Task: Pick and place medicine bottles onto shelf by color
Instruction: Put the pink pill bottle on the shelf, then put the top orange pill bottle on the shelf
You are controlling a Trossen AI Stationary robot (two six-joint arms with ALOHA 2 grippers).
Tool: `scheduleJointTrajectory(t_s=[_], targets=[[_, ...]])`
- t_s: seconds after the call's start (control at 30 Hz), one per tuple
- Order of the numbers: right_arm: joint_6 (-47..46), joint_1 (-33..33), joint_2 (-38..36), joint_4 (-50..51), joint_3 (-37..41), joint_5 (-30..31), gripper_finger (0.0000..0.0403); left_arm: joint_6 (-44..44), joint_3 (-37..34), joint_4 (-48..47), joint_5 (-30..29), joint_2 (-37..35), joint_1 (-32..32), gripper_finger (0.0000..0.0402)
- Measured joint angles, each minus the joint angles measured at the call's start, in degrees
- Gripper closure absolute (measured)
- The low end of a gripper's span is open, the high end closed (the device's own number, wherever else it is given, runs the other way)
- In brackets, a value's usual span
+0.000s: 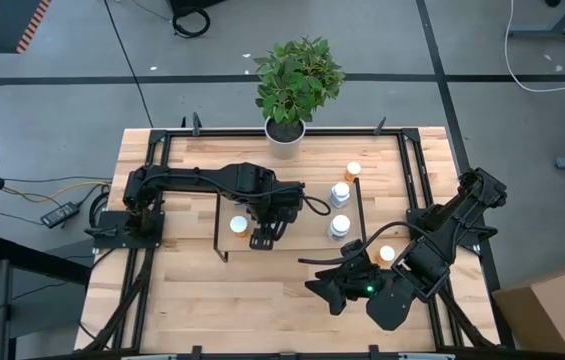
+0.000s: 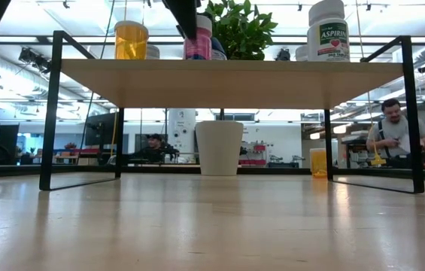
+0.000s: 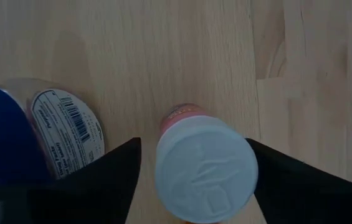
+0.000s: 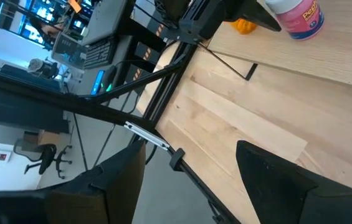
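The shelf (image 1: 302, 235) stands mid-table, its board (image 2: 227, 83) raised on black legs. On it stands a pink bottle (image 3: 182, 118) with a white cap (image 3: 205, 167), upright on its base (image 2: 197, 45). My left gripper (image 3: 194, 149) points down over it, open, one finger on each side of the cap. Beside it stand a blue-capped bottle (image 3: 14, 143), an orange bottle (image 2: 131, 39) and an aspirin bottle (image 2: 328, 30). My right gripper (image 4: 188, 186) hangs open and holds nothing over the table's near right part (image 1: 334, 290). My left gripper comes from above with its fingers around the pink bottle's cap. Bare wood shows between one finger (image 3: 123, 168) and the cap. The other finger (image 3: 269, 168) meets the cap's outline in the wrist view; whether it touches, I cannot tell. The bottle stands upright on the shelf.
A white plant pot (image 1: 285, 135) stands at the far edge. Two white-capped bottles (image 1: 340, 193) (image 1: 339, 227) are on the shelf's right part. Orange bottles (image 1: 353, 170) (image 1: 387, 254) with white caps stand to the right. Black frame rails (image 1: 417, 180) run along the table's sides.
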State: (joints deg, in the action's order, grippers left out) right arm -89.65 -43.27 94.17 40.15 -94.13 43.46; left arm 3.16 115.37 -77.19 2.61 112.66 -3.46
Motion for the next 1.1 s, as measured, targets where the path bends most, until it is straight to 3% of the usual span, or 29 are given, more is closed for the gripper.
scheduleJointTrajectory(t_s=[0.33, 0.57, 0.73, 0.87, 1.1], targets=[[-0.2, 0.0, 0.0, 0.0, 0.0, 0.0, 0.0144, -2.0, 3.0, -0.7, 0.0, -0.9, 0.0, 0.0040], [-3.0, 0.8, -0.6, 0.3, -0.3, 0.0, 0.0144, -2.6, 10.5, -1.2, 0.0, -1.0, 0.0, 0.0029], [2.7, 3.5, -0.9, 2.2, -3.7, 0.4, 0.0144, -2.8, 17.5, -1.5, 0.0, -1.0, 0.0, 0.0028], [9.2, 6.6, -0.9, 9.3, -9.2, -0.1, 0.0144, -4.0, 18.5, 0.9, 0.2, -3.3, 0.0, 0.0028], [12.8, 10.3, -1.0, 34.3, -23.5, -0.6, 0.0144, -4.0, 18.3, -1.0, 0.2, -10.2, 1.1, 0.0030]])
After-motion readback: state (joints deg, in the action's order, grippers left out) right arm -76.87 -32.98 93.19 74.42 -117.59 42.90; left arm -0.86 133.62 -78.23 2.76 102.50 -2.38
